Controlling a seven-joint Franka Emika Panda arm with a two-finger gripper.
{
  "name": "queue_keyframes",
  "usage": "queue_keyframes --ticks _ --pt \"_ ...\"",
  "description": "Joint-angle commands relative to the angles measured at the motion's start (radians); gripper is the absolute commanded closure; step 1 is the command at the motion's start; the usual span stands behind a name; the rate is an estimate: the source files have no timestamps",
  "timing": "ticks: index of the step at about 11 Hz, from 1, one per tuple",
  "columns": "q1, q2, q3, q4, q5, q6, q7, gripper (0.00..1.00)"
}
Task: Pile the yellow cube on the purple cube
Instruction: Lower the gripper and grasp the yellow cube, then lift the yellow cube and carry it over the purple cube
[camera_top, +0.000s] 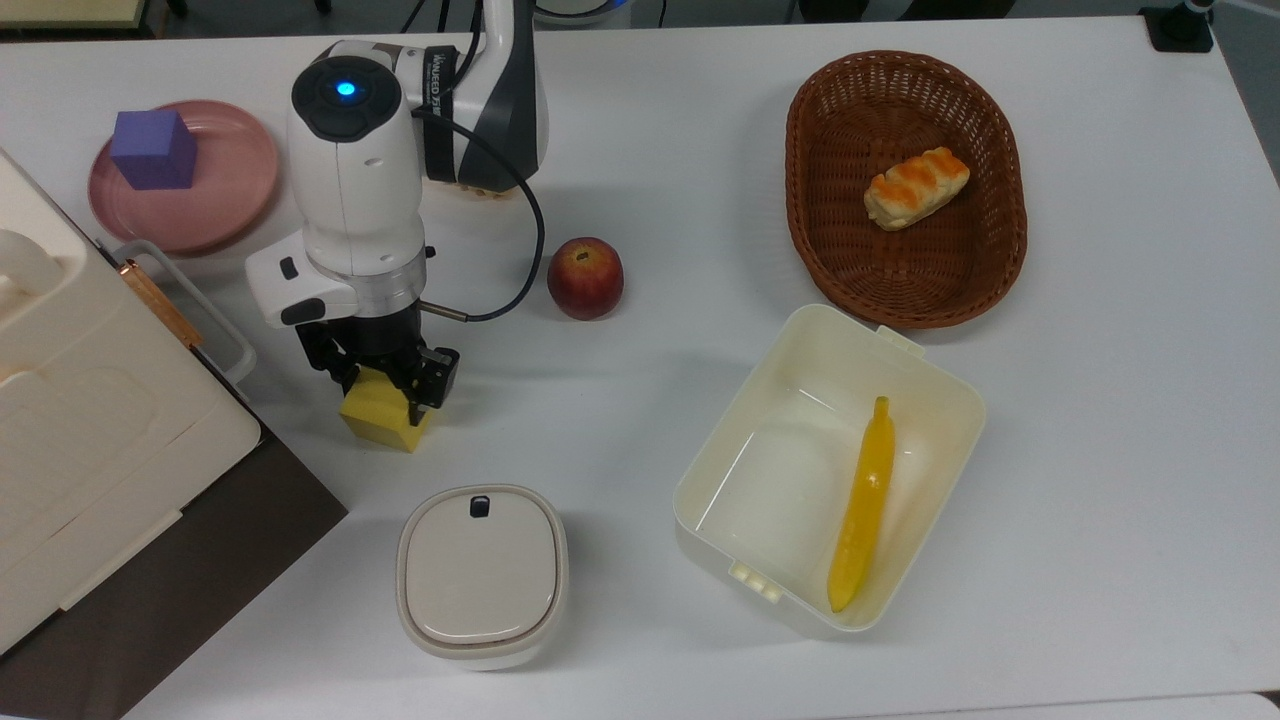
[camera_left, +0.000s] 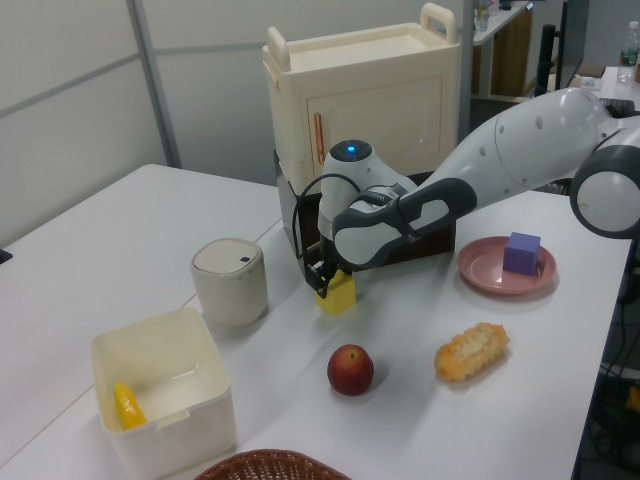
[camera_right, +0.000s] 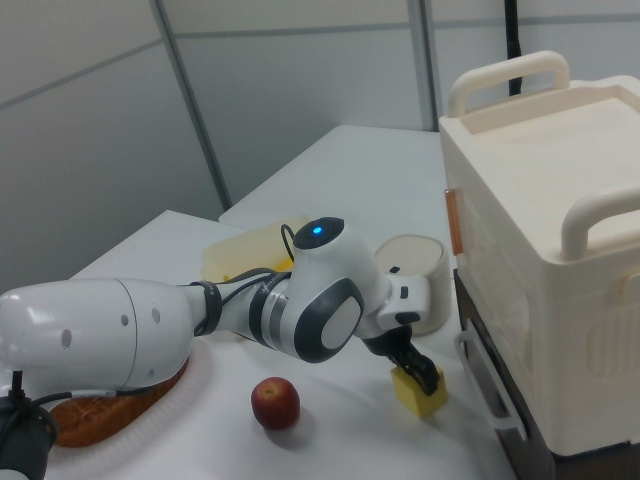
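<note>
Yellow cube (camera_top: 383, 412) sits between the claw's (camera_top: 385, 378) fingers.

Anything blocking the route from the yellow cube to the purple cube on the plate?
Nothing visible on the table between them. The yellow cube sits under the pincer; the purple cube sits on the pink plate. The white cabinet borders the route.

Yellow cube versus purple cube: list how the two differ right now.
Colour: the yellow cube is yellow; the purple cube is blue-purple.
Support: the yellow cube sits straight on the white table; the purple cube sits on the pink plate.
Surroundings: the gripper is down over the yellow cube with a finger on each side; nothing is near the purple cube.
Both are plain flat-faced blocks of similar size.
</note>
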Motion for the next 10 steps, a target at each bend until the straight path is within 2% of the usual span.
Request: queue_keyframes --ticks 1,3,5,10 --pt "-0.023 -0.077 -0.005 -0.052 -0.031 -0.001 -0.102 0.63" --pt "-0.072 -0.187 -0.005 -0.15 -0.03 -0.012 -0.212 0.62" --pt "-0.144 -0.293 -0.004 -0.226 -0.02 -0.073 -0.382 0.61" --pt "-0.279 -0.405 -0.002 -0.245 -0.007 -0.366 -0.801 0.61"
